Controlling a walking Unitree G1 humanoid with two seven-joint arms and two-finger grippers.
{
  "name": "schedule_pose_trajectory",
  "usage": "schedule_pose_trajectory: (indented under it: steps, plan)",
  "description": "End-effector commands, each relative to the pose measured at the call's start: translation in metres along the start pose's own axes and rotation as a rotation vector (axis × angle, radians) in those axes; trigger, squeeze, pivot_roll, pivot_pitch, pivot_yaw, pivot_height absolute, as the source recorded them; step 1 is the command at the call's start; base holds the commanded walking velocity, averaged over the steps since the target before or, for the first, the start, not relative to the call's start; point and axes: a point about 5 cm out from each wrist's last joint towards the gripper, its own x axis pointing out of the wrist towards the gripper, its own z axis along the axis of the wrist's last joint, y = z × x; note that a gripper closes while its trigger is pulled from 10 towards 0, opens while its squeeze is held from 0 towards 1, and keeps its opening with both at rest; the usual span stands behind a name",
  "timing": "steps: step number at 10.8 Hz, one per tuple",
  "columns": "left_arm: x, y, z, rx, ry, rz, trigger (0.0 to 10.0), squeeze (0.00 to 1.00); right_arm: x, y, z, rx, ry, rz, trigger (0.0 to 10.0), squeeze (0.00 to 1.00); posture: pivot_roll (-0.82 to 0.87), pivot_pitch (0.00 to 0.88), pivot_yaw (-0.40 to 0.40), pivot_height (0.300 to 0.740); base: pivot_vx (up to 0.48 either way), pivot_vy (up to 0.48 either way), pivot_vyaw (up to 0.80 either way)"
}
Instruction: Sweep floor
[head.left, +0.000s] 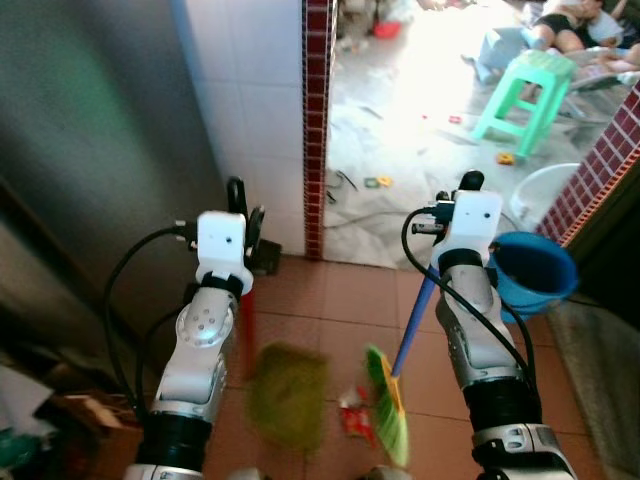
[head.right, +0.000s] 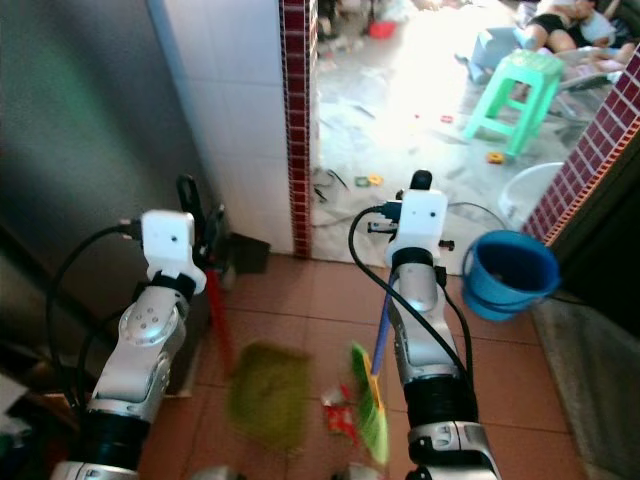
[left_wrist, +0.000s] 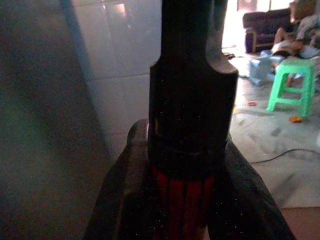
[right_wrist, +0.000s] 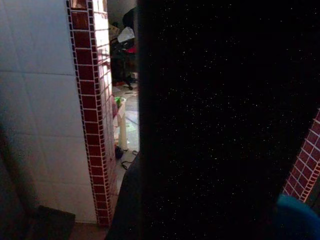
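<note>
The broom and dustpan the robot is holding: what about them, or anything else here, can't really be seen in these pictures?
- Right gripper: the wrist housing hides its fingers on the blue broom handle; the right wrist view is mostly black.
- Dustpan: blurred green patch, rim unclear.
- Broom head: blurred.
- Red litter: too blurred to identify.
- Left gripper: fingers shut on the red dustpan handle.

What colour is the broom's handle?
Blue handle, with green bristles; clearest in the left eye view.
</note>
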Motion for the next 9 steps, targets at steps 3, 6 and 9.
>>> schedule_pose_trajectory:
  steps: [3, 6, 9]
  plan:
    - [0.012, 0.001, 0.006, 0.042, -0.038, 0.009, 10.0, 0.00, 0.001, -0.009, 0.006, -0.042, -0.021, -0.030, 10.0, 0.00, -0.08, 0.013, 0.025, 0.740, 0.000, 0.000, 0.00]
    - [0.019, -0.001, -0.012, 0.075, -0.022, 0.107, 10.0, 0.00, 0.002, -0.009, 0.008, -0.056, -0.009, -0.032, 10.0, 0.00, -0.10, 0.044, 0.017, 0.740, 0.000, 0.000, 0.00]
    - [0.025, -0.006, -0.029, 0.003, 0.004, 0.173, 10.0, 0.00, -0.001, -0.018, 0.010, -0.081, 0.016, -0.077, 10.0, 0.00, -0.13, 0.097, 0.020, 0.740, 0.000, 0.000, 0.00]
